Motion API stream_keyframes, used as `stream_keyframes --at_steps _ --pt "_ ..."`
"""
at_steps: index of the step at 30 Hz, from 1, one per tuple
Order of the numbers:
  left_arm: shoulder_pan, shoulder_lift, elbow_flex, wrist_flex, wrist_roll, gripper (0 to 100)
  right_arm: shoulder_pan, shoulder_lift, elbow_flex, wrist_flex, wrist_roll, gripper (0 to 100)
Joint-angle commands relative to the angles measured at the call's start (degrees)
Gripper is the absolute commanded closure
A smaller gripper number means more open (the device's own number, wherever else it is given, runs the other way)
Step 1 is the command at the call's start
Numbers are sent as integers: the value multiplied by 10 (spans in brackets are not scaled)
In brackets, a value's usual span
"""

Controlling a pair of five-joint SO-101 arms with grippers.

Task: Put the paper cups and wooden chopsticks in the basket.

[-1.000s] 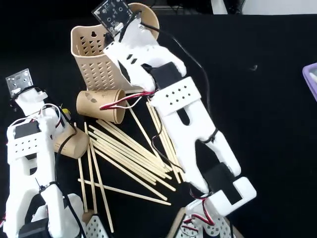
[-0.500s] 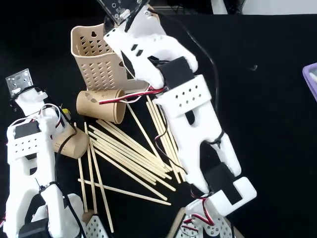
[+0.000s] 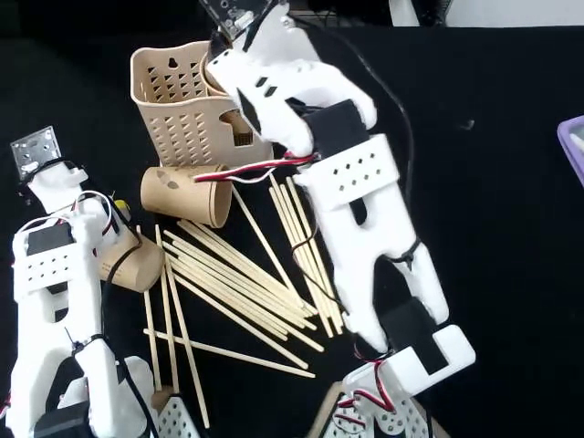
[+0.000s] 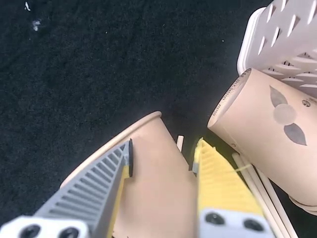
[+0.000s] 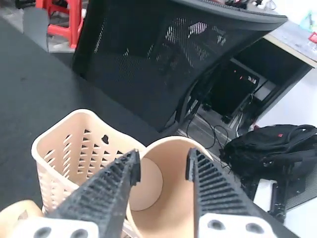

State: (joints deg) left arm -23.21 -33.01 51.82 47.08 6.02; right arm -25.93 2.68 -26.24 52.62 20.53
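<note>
Four paper cups: one is already in the basket; the raised cup (image 5: 148,193) is gripped between the right gripper's (image 5: 162,161) fingers, mouth toward the wrist camera, at the basket's (image 5: 64,144) rim; the left gripper (image 4: 165,148) clasps the low cup (image 4: 153,198), which lies on the black table (image 3: 493,182); the loose cup (image 3: 182,193) lies on its side just beside the basket; wooden chopsticks (image 3: 246,283) lie scattered nearby.

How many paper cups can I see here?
4. One cup lies on its side on the table beside the basket. The left claw grips another. The right claw holds the third at the basket's top. The fourth is in the basket. Others might be hidden.
</note>
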Motion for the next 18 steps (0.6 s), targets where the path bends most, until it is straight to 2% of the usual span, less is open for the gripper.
stream_keyframes --at_steps 1,18 --pt "-5 4 16 -1 4 784 18 0 9 -2 7 839" --pt "-5 4 15 -1 4 784 -4 58 7 -55 7 839"
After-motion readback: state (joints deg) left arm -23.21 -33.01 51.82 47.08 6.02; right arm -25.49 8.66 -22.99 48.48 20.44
